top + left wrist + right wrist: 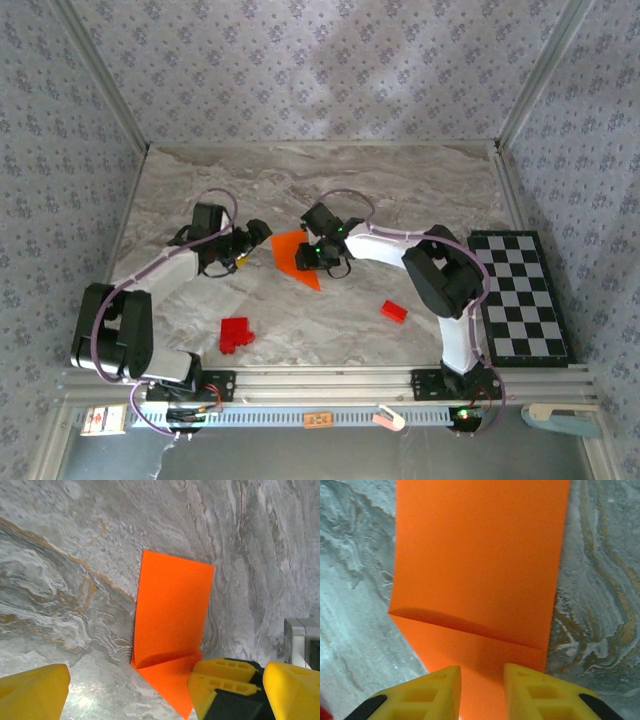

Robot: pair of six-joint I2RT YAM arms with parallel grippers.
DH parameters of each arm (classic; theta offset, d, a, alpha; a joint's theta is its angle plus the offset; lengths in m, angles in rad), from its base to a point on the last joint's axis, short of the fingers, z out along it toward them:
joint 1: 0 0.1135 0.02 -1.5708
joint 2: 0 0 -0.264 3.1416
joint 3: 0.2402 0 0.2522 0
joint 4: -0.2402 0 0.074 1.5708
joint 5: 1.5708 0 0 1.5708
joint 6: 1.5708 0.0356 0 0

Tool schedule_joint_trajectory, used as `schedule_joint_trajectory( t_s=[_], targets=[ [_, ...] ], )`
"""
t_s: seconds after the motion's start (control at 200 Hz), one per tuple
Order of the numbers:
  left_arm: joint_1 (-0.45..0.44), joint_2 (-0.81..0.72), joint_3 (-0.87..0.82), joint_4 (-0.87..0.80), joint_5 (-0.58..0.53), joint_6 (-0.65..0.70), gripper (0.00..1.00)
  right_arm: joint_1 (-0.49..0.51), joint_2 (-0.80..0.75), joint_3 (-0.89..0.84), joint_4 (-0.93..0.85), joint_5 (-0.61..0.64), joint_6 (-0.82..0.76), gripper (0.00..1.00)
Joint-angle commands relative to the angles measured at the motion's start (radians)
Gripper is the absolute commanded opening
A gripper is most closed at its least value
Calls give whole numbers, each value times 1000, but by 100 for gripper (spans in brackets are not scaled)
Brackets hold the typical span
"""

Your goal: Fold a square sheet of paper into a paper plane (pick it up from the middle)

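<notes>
Top view: the square sheet of paper (290, 250) lies well left of the chequered board (520, 295). The right gripper (318, 256) is at its board-side edge and the left gripper (250, 250) is beyond it.

Left wrist: the fingers (32, 692) are spread wide, and one flap stands up.

Right wrist: the fingers (432, 692) are nearly together over the lower flap, but I cannot tell whether they grip it. Best to pin that flap and press the raised one flat along the crease.

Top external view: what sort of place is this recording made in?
Probably a purpose-built robot test booth, not a home: wallpapered panel walls enclose a marble-look table, and a slotted aluminium rail runs along its near edge.
</notes>
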Motion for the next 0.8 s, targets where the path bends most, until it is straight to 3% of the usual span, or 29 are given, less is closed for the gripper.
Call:
schedule_joint_trajectory(
  t_s=[0.0,0.225,0.48,0.795],
  targets=[
    [-5,35,-1,39,84,-15,97,-10,21,19,-39,7,1,29],
    [-43,114,0,69,153,-53,86,-22,26,5,-39,-16,13,29],
    [-100,191,11,113,185,-97,64,-26,30,-5,-38,-22,21,29],
    [-105,233,4,116,158,-132,56,-30,31,-8,-41,-18,24,29]
  ],
)
